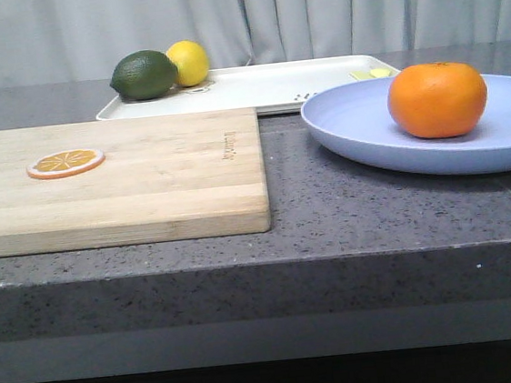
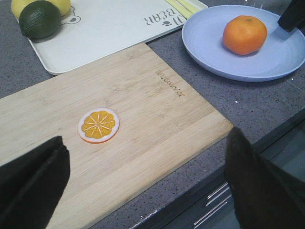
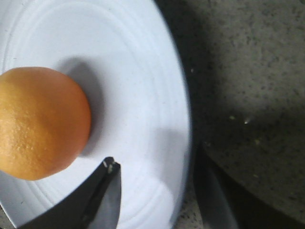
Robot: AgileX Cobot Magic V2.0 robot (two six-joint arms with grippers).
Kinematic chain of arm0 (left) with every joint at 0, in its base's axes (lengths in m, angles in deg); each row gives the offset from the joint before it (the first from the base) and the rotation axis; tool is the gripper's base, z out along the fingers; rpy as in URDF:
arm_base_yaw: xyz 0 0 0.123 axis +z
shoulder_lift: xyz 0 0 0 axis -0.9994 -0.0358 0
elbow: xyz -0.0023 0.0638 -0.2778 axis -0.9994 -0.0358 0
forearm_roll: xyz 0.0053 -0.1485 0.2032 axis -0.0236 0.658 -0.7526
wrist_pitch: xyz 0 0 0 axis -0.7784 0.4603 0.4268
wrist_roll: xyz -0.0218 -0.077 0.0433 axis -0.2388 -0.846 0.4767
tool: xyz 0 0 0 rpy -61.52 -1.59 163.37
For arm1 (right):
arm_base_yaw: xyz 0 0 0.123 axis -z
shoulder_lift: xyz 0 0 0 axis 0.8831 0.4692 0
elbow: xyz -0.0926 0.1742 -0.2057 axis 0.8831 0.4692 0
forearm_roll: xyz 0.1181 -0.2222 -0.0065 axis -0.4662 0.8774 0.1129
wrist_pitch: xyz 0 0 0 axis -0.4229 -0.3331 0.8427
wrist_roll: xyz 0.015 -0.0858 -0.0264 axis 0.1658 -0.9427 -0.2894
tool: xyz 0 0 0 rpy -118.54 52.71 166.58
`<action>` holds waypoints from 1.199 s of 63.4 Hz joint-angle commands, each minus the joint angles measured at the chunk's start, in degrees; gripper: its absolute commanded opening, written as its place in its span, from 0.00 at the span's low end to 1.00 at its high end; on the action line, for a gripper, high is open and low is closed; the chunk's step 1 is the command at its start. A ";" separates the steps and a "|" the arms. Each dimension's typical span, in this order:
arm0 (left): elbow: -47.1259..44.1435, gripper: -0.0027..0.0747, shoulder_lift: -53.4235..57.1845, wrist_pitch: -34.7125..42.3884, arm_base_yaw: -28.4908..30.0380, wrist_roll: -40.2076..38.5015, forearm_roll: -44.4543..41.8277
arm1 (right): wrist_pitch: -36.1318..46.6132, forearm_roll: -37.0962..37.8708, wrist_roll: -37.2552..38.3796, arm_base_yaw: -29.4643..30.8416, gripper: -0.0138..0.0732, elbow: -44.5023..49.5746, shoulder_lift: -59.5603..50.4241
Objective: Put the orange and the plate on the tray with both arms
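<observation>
The orange (image 1: 437, 99) sits on the lavender-blue plate (image 1: 358, 126) at the right of the counter. The off-white tray (image 1: 263, 85) lies behind the plate, apart from it. In the right wrist view, my right gripper (image 3: 157, 191) is open and straddles the plate's rim (image 3: 183, 119), one finger over the dish beside the orange (image 3: 38, 124), the other outside it over the counter. In the left wrist view, my left gripper (image 2: 147, 186) is open and empty above the front part of the cutting board, well apart from the plate (image 2: 205, 38) and orange (image 2: 244, 34).
A light wooden cutting board (image 1: 162, 174) with a thin orange slice (image 1: 65, 163) lies at the left. A green lime (image 1: 144, 75) and a yellow lemon (image 1: 190, 61) sit on the tray's far left corner. Small yellow pieces (image 1: 371, 73) lie at its right end.
</observation>
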 commanded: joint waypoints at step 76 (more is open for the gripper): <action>1.45 0.86 0.09 3.94 0.04 -0.46 -0.29 | 1.61 -4.91 -0.98 -0.87 0.08 -1.78 -1.21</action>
